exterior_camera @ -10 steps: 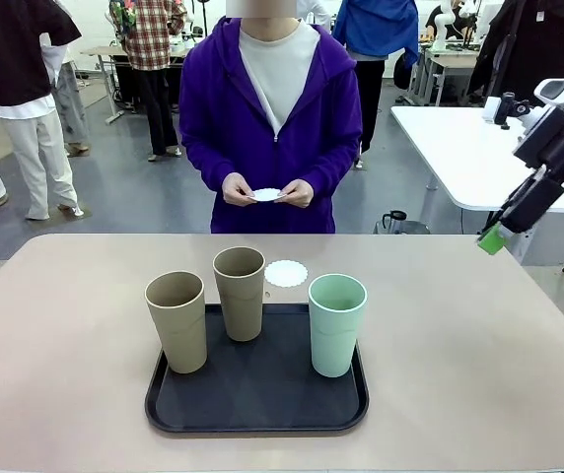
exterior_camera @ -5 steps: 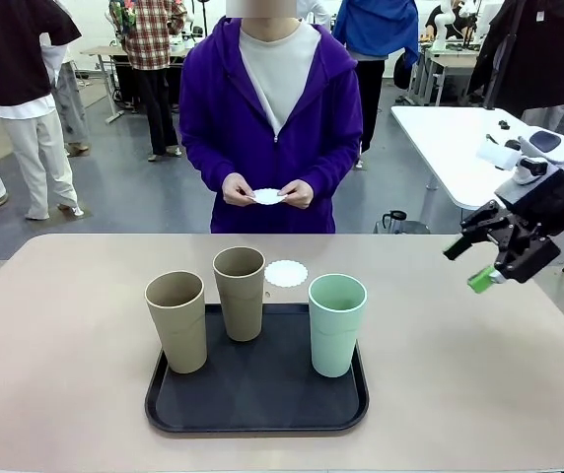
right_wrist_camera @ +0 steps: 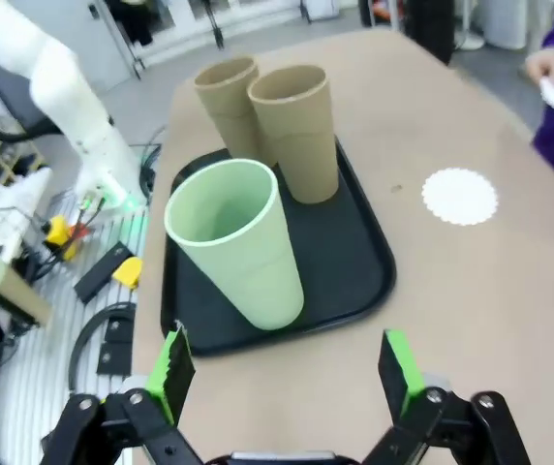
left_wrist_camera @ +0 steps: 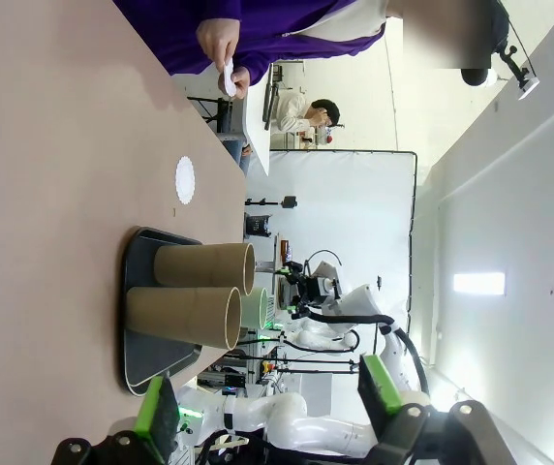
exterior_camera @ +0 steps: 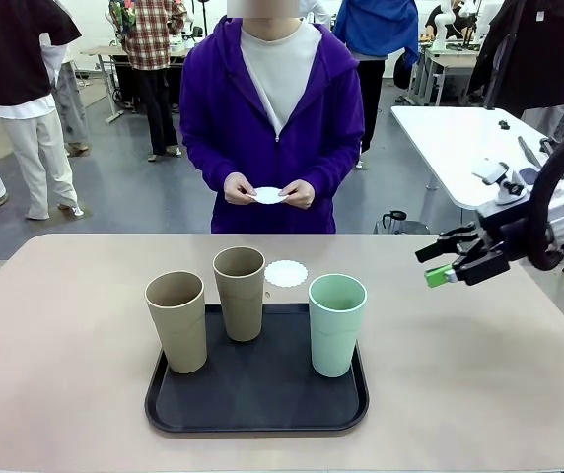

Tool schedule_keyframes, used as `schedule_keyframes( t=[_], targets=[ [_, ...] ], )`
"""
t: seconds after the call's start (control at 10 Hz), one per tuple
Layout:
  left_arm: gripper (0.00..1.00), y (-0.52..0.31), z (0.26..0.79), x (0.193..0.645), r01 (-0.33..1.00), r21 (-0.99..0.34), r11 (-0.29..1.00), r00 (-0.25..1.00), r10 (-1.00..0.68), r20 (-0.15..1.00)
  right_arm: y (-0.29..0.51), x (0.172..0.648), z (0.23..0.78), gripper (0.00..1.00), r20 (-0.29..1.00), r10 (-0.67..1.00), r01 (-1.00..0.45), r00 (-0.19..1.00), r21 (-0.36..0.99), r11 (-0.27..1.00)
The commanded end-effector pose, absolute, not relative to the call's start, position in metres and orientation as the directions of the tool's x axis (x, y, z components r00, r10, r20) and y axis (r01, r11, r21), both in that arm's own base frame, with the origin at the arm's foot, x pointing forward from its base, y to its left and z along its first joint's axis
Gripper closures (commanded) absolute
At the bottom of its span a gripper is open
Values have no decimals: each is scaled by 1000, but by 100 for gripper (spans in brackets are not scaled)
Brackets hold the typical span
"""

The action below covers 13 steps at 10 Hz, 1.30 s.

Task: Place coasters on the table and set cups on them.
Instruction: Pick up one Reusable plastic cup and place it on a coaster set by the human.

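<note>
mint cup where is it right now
Front view: the mint cup stands upright on the right side of the tray, right of the middle brown cup, with a coaster just beyond it to the left.

Right pincer (exterior_camera: 436,263) hangs with jaws spread wide, pointing leftward; left pincer (left_wrist_camera: 267,399) likewise gapes.

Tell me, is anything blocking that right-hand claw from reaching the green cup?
Nothing visible does. The open right gripper faces the mint green cup across bare table; only the black tray's low rim lies between.

3 upright cups (exterior_camera: 240,293), 1 coaster (exterior_camera: 286,273) on table (exterior_camera: 479,345)
</note>
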State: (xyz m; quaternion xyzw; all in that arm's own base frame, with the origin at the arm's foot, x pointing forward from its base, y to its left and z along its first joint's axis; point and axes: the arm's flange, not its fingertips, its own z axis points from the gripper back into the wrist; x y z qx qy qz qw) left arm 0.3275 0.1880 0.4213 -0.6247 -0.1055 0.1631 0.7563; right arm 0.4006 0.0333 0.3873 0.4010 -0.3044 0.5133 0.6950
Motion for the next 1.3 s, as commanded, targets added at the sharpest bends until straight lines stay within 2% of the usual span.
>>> schedule_keyframes(
  t=[0.0,0.1,0.6,0.7,1.0,1.2],
  targets=[
    [0,189,422,327,-98,-982,159,927,375,-31,42,404,370,0,844,453,-958,287,237,165],
    [0,189,422,327,-98,-982,159,927,375,-31,41,400,373,0,839,456,-955,296,263,136],
    [0,189,422,327,-98,-982,159,927,375,-31,38,403,374,0,825,468,-949,316,270,163],
    [0,189,422,327,-98,-982,159,927,375,-31,41,399,365,0,881,387,-962,273,251,108],
    [0,189,422,327,-98,-982,159,927,375,-31,37,381,341,0,946,235,-970,224,193,147],
    [0,189,422,327,-98,-982,159,927,375,-31,40,370,314,0,951,226,-973,213,184,143]
  ],
)
